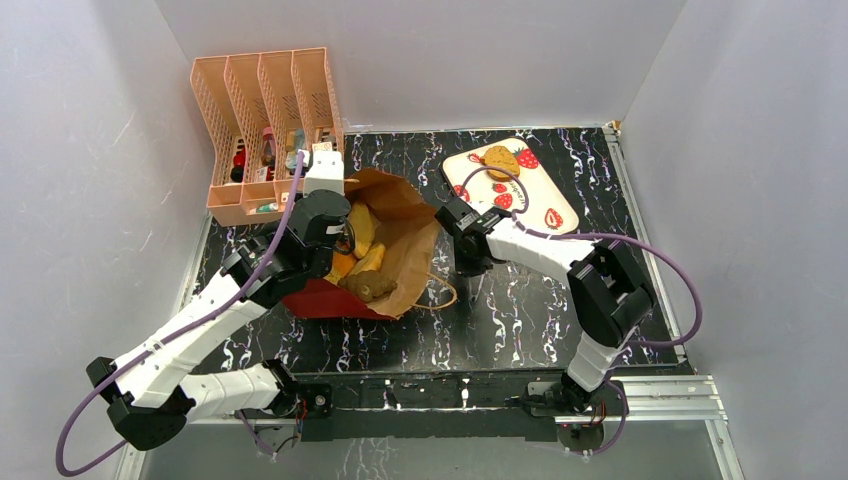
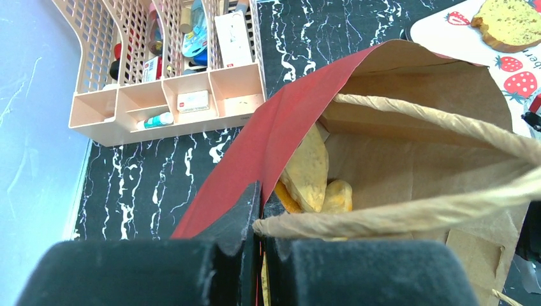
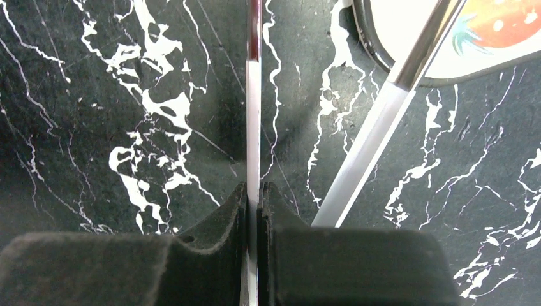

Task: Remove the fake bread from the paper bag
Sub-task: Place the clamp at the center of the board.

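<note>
1. The left gripper [image 2: 257,205] is at the mouth of the glossy red paper bag with the brown kraft lining [image 1: 400,200]. Its jaws are pressed together on the bag's red side wall [image 2: 274,127], right at the rim.
2. One thin tan cord handle [image 2: 383,217] lies across the front of that gripper's right finger. Whether it is pinched too, the wrist view does not settle.
3. The bag stands upright on the black, white-veined marble table [image 1: 520,310], mouth gaping upwards.
4. The fake bread is inside. A long yellow piece [image 1: 362,228] sits deepest, with an orange piece [image 1: 345,265] below it. A knobbly golden-tan piece [image 1: 370,287] lies nearest the red wall.
5. The right gripper [image 3: 254,191] points down at the bare table, just right of the bag. Its jaws are closed tight on a thin pale strip [image 3: 253,95] seen edge-on; what the strip is, the views do not tell.
6. A slanted silver-white bar [image 3: 383,127] runs beside that strip.
7. Beyond the right gripper sits a white strawberry-printed tray [image 1: 545,200] carrying one tan bread slice [image 1: 500,160].
8. A peach slotted plastic organiser [image 1: 265,100] stands at the far left, just behind the bag.
</note>
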